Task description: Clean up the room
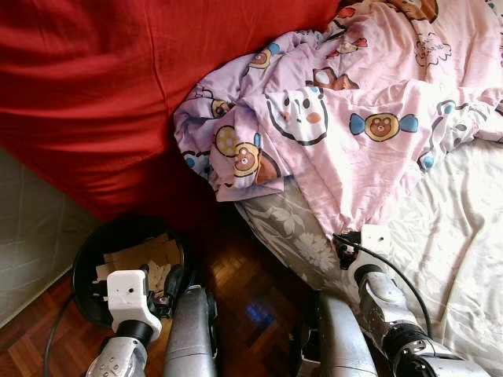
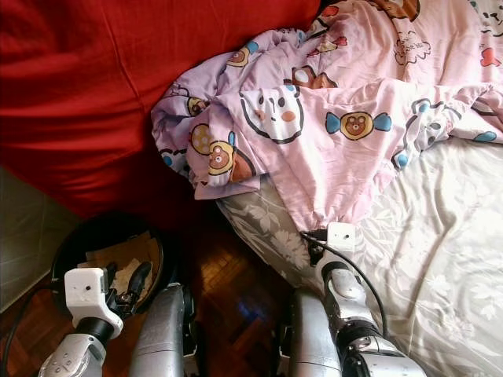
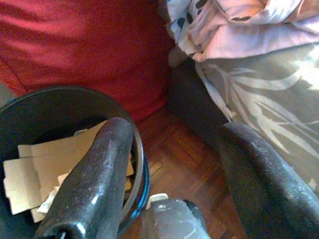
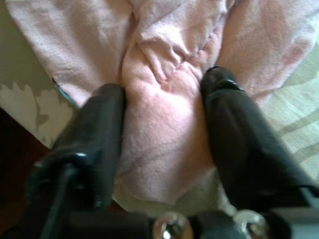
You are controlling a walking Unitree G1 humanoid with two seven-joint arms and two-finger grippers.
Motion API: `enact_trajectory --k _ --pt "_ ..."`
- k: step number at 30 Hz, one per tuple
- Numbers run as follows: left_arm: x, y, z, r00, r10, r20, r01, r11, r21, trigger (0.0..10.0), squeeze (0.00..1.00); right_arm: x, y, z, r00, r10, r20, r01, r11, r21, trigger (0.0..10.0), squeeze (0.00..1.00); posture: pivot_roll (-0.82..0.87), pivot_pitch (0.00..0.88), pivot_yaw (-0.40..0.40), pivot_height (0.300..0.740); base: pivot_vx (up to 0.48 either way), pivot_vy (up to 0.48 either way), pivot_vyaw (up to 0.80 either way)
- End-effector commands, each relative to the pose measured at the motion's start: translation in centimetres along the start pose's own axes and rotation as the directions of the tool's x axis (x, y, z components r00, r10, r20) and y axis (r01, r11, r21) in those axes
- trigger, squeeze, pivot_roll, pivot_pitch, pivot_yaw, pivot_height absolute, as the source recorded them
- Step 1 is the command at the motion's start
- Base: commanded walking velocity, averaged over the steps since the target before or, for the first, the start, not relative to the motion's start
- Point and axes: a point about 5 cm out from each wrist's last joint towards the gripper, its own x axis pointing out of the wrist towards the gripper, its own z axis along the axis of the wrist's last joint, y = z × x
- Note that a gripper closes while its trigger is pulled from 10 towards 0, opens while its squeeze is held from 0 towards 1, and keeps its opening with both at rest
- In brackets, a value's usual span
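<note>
1. Right gripper (image 4: 162,144): two long black fingers closed on the cloth, one on each side of a raised fold of cloth at the blanket's lowest corner. The fold sits between the pads and bulges up there; the cloth fills the gap and is drawn taut to them, so it reads as gripped.
2. Pink cartoon-print blanket, crumpled soft fabric with bear and cat faces (image 1: 346,118): heaped ahead of the right gripper. Its pointed lower corner hangs down to the fingertips at the mattress edge, and the bulk runs forward and away up the bed.
3. White floral-patterned bed sheet (image 1: 448,236): lies under the blanket and under the right gripper, extending to its outer side.
4. Left gripper (image 3: 174,164): fingers spread wide, holding nothing, hovering low over the floor.
5. Black round waste bin holding torn brown cardboard pieces (image 1: 86,267): just beside the left gripper, on its outer side, partly beneath it.
6. Red fabric-covered cushion or bean bag (image 1: 102,86): ahead of the left gripper, beyond the bin.
7. Dark wooden parquet floor (image 1: 251,290): between the two arms.
8. Deciding relation: the blanket corner is at the right gripper's tips and well apart from the left, so the right arm is the nearer one. Drawing the gripped fold along the blanket's length appears to be the step in hand.
</note>
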Motion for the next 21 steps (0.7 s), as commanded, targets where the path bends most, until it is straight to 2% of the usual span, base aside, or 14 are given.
enact_trajectory --k 1,14,21 --pt "-0.5 0.2 -1.0 0.999 0.012 -0.048 -0.012 1.0 0.006 10.0 0.0 -1.1 0.1 -3.5 0.991 0.011 -0.134 -0.012 1.0 -0.004 0.0 0.0 0.17 0.368 0.004 0.612 0.0 0.0 0.0" --pt "0.8 -0.1 -1.3 0.999 -0.002 -0.039 0.001 1.0 -0.007 10.0 0.0 -2.1 -1.3 -5.2 0.986 -0.041 -0.162 0.042 0.999 0.0 0.0 0.0 0.14 0.257 0.001 0.612 0.0 0.0 0.0" --pt "1.2 0.0 -1.4 0.999 0.002 -0.033 -0.002 1.0 -0.009 10.0 0.0 -1.9 -1.6 -4.5 0.989 -0.056 -0.134 0.057 0.998 0.007 0.0 0.0 0.13 0.229 -0.009 0.612 0.0 0.0 0.0"
